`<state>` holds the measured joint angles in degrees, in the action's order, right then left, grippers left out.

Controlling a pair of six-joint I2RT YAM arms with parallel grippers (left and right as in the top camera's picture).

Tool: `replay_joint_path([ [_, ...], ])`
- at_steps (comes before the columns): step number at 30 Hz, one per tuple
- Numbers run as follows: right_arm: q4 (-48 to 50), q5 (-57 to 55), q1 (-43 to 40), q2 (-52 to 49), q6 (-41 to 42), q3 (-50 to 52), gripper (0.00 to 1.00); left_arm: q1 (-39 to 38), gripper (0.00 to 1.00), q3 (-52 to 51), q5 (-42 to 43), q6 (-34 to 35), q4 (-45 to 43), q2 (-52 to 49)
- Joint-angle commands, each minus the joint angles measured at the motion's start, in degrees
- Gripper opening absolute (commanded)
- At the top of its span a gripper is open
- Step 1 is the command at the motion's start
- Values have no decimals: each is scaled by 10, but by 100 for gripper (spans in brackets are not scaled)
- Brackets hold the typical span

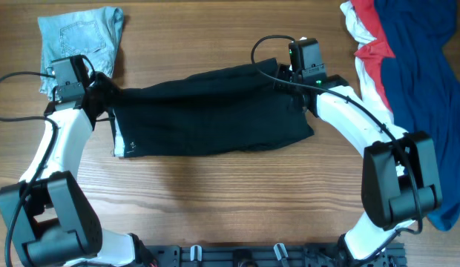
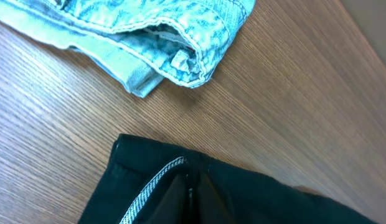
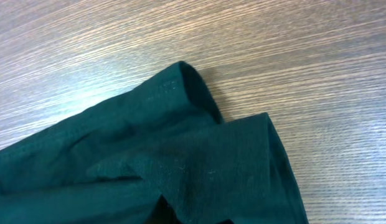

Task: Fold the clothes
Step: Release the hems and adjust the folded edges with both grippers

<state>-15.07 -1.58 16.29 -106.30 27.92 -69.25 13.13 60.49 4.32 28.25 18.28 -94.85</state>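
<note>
A black garment [image 1: 211, 111] with a white side stripe lies stretched across the middle of the table. My left gripper [image 1: 104, 90] is slightly open at its left end; in the left wrist view the fingers [image 2: 192, 198] are at the black cloth [image 2: 143, 186] beside the striped seam. My right gripper [image 1: 298, 93] is at the garment's right end. In the right wrist view the dark cloth [image 3: 180, 155] covers the fingers, which seem shut on it.
Folded light-blue denim [image 1: 81, 37] lies at the back left, also in the left wrist view [image 2: 149, 31]. A pile of navy, red and white clothes [image 1: 415, 67] fills the right side. Bare wood lies in front of the garment.
</note>
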Motion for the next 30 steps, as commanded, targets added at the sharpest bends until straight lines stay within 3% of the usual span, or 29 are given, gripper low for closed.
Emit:
replay_joint_path([
  [1,7,-25,-9,-16,-10,-8,99,6,100,6,-44,-9,-6,-7],
  [3,9,-27,-9,-15,-10,-8,99,7,100,6,-57,-13,-8,-7],
  [7,-21,59,-9,62,-109,-9,100,23,100,9,-63,-26,7,26],
  [11,-82,111,-9,133,-159,-9,100,22,100,9,-38,-85,88,80],
  [13,-121,155,-9,129,-192,-8,100,22,100,6,-24,-86,158,69],
  [16,-155,156,-7,123,-220,-5,99,22,100,1,34,-151,198,19],
  [21,-156,151,-7,93,-237,-4,99,35,100,1,31,-209,155,-82],
  [25,-157,152,-7,73,-234,-4,99,35,100,1,32,-217,115,-102],
  [30,-150,155,-7,72,-195,-4,96,35,82,1,38,-217,93,-129],
])
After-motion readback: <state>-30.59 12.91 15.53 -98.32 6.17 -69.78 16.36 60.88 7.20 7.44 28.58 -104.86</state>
